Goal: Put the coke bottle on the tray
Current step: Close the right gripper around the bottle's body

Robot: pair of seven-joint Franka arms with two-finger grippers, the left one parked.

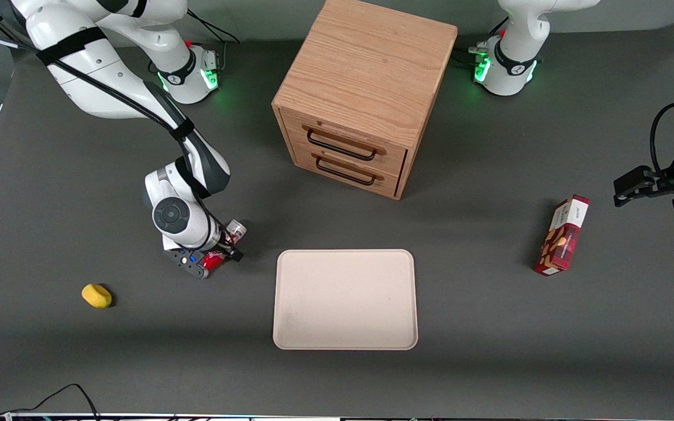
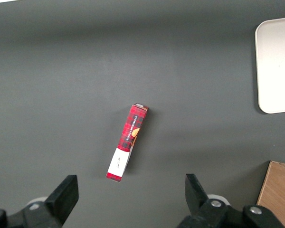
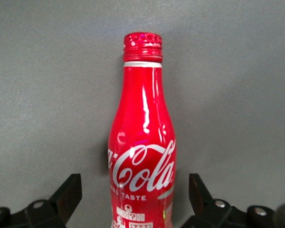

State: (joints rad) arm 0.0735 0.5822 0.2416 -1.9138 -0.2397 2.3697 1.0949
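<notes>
The coke bottle [image 1: 215,260] is a slim red bottle with white script, lying on the dark table beside the tray [image 1: 346,299], toward the working arm's end. Its silvery base [image 1: 236,228] points away from the front camera. My right gripper [image 1: 213,257] is low over the bottle, open, with one finger on each side of its body. In the right wrist view the bottle [image 3: 143,137] lies between the fingertips [image 3: 72,186], with a gap to each, and the gripper [image 3: 135,190] does not touch it. The cream-beige tray is bare; two corners show in the left wrist view.
A wooden two-drawer cabinet [image 1: 363,99] stands farther from the front camera than the tray. A red snack box [image 1: 563,236] lies toward the parked arm's end and also shows in the left wrist view [image 2: 128,142]. A small yellow object [image 1: 96,296] lies toward the working arm's end.
</notes>
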